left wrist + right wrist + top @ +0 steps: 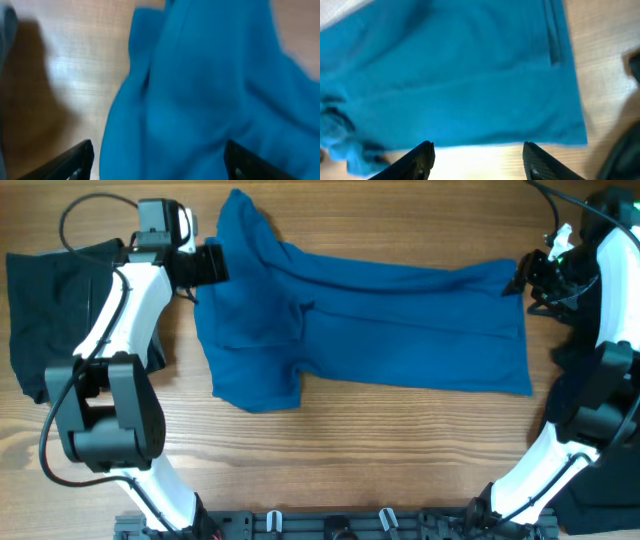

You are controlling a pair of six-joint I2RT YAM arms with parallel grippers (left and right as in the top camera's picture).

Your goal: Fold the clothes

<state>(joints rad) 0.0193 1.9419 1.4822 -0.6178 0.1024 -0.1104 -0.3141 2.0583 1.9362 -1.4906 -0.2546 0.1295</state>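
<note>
The blue shirt point(380, 330) lies spread across the middle of the table, folded lengthwise, with a bunched part at its far left end. My left gripper point(212, 264) is open above that left end; in the left wrist view the blue shirt point(200, 90) fills the space between the open fingers point(159, 160). My right gripper point(522, 278) is open at the shirt's right end; in the right wrist view the shirt's hem point(470, 75) lies just beyond the fingertips point(478, 155), with bare wood between them.
A black garment point(55, 300) lies at the left edge of the table under the left arm. Another dark garment point(600, 480) shows at the lower right corner. Bare wood lies in front of the shirt.
</note>
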